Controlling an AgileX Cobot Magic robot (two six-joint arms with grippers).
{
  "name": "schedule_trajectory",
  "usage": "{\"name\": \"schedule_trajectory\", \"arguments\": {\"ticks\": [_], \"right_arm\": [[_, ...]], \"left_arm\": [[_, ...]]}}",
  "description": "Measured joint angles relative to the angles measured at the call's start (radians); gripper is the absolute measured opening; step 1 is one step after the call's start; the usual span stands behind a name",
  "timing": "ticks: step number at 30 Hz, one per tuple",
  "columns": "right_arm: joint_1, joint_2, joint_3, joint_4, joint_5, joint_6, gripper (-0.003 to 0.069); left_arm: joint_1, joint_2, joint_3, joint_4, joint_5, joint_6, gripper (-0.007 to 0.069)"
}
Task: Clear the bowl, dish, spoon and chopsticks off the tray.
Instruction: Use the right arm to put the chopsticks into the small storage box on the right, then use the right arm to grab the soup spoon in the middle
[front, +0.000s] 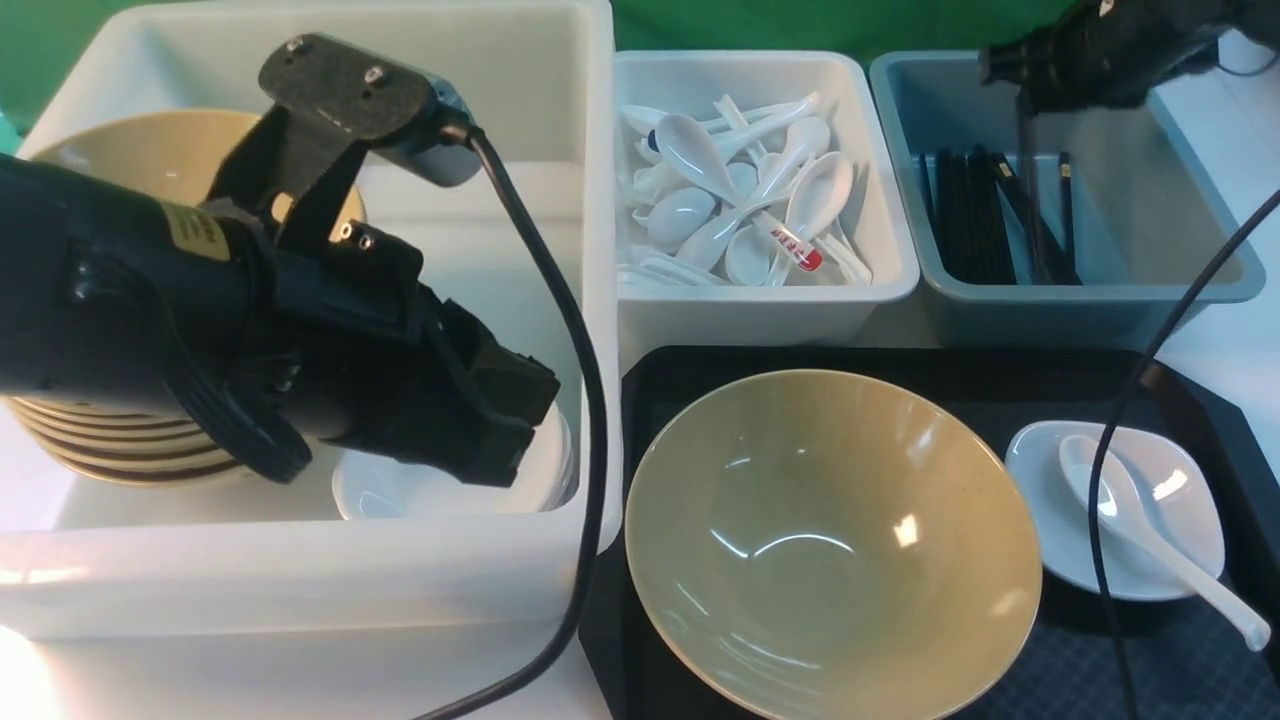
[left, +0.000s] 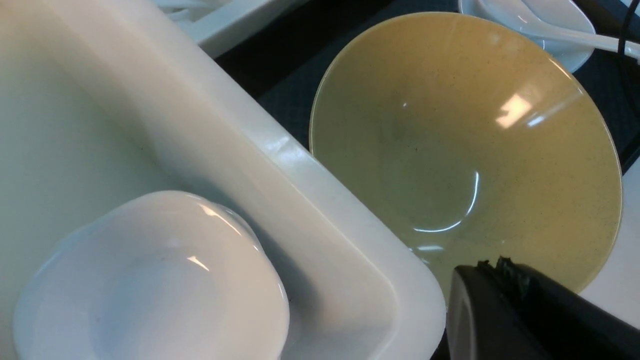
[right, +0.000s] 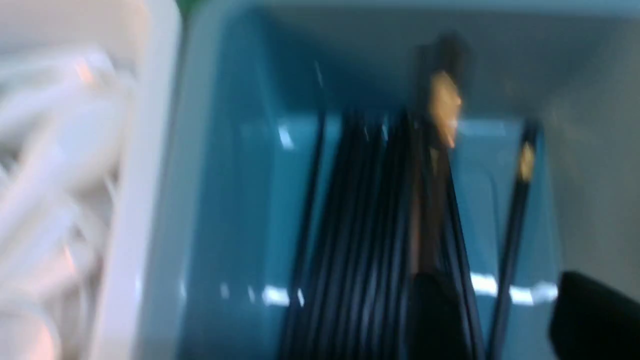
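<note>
The right gripper (right: 505, 287) holds its jaws spread above the grey-blue tub (front: 1090, 300), where the chopsticks (front: 1027, 200) lean steeply: that step looks done. The bowl (front: 830, 540), the dish (front: 1195, 530) and the spoon (front: 1185, 568), 3 pieces, sit on the tray (front: 1180, 660), so a rim grasp comes next. The left gripper (front: 510, 420) is empty, its jaws pressed together.

No text is reading clearly. A glossy white ceramic spoon (front: 770, 232) is carrying a red label (front: 798, 249) with illegible white characters. The black left arm (front: 110, 310) is bearing an unreadable yellow sticker (front: 196, 232).

place: robot test bench | evidence: green backdrop (front: 760, 25), white table (front: 300, 680), sorting tubs (front: 765, 310) of tableware
</note>
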Motion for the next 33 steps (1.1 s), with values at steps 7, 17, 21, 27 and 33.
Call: {"name": "schedule_trajectory", "arguments": {"ticks": [7,17,21,27,33], "right_arm": [[0.000,-0.160,-0.006,0.035,0.248,-0.174,0.0527],[0.014,-0.565,0.289,0.050,0.459,-0.281,0.0534],[0.049,-0.691,0.525,0.057,0.461,-0.265,0.0534],[0.128,-0.735,0.889,0.066,0.415,-0.239,0.0534],[0.139,-0.709,1.097,0.046,0.162,-0.217,0.0534]], "left_arm": [[0.000,0.018,-0.049,0.009,0.004,0.024,-0.0008],[-0.169,0.208,-0.324,0.116,0.061,0.105,-0.0008],[-0.264,0.287,-0.372,0.153,0.015,0.105,-0.0008],[-0.302,0.332,-0.377,0.157,0.008,0.105,-0.0008],[-0.301,0.332,-0.377,0.167,0.078,0.105,-0.0008]]}}
